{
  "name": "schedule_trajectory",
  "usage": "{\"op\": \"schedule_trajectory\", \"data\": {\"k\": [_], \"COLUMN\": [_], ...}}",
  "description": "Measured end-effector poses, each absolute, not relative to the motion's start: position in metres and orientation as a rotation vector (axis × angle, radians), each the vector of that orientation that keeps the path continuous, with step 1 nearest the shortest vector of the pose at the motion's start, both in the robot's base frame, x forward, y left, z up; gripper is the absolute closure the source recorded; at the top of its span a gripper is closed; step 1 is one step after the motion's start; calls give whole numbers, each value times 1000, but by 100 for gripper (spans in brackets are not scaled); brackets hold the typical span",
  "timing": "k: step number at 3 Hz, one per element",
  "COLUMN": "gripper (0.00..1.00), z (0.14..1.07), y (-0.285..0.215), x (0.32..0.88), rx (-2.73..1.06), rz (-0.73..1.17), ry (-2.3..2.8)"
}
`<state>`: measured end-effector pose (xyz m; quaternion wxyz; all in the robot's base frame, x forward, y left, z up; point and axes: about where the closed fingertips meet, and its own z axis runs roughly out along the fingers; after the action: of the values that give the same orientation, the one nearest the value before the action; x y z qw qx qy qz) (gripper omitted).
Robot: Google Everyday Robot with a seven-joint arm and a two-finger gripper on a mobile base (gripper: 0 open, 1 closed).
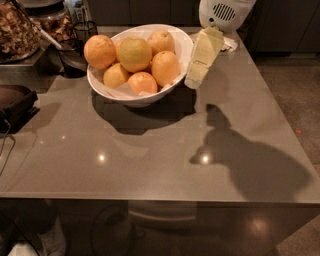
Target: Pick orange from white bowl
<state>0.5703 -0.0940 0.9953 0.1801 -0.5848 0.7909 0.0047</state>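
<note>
The white bowl (175,75) stands at the back of the grey table and holds several round citrus fruits. The orange (135,54) is the largest, with paler yellow-green skin, and lies on top in the middle. Deeper orange fruits lie around it: one on the left rim (100,51), one at the back (161,41), one at the right (166,68), and two at the front. My gripper (196,80), cream-coloured, hangs from the white wrist (222,12) just right of the bowl's right rim, above the table.
The grey table (160,150) reaches to the front edge. A dark container (75,50) and a jar of dried goods (20,30) stand at the back left. A dark object (15,105) lies at the left edge. White paper (231,44) lies behind the wrist.
</note>
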Motion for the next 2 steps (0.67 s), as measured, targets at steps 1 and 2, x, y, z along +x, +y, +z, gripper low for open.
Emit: {"op": "schedule_trajectory", "data": {"k": [1, 2], "gripper": [0, 0], "z": [995, 999], "y": [-89, -69], "x": [575, 603], "rx": [-1648, -1601], "rz": [24, 31], "ry": [2205, 2211]}}
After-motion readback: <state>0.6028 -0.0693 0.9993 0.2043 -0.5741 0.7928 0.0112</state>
